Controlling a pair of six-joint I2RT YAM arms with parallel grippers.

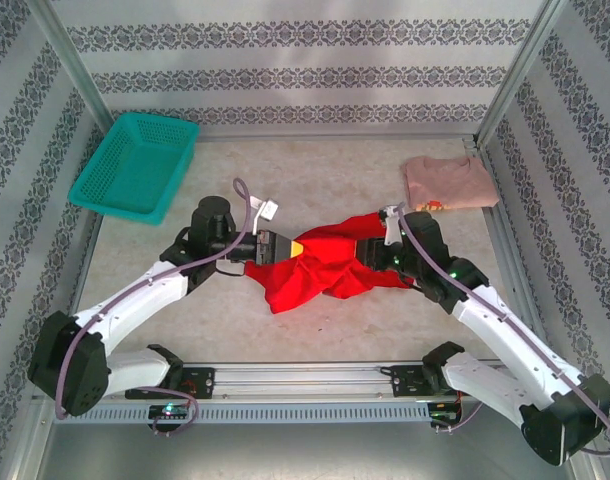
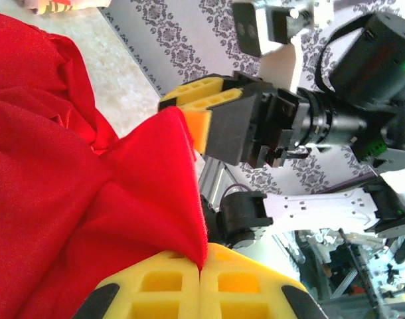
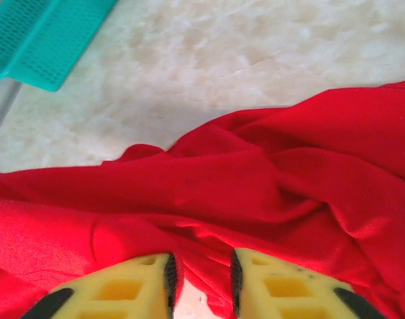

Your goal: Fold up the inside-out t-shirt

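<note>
The inside-out t-shirt (image 1: 320,265) sat bunched mid-table (image 1: 315,180) between the arms, left gripper (image 2: 201,271) pinched tight on a corner, right gripper (image 3: 201,269) slightly parted around a fold, so any left pull could've dragged the wad crooked.

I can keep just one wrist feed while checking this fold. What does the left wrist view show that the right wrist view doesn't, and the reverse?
Left wrist view: the left gripper shut on a fold of the red t-shirt, the right gripper facing it at another tip of the cloth, and the patterned wall behind. Right wrist view: a corner of the teal basket, and the right gripper's fingers standing apart with cloth bunched at the gap. Shared: the red t-shirt and the pale table.
</note>
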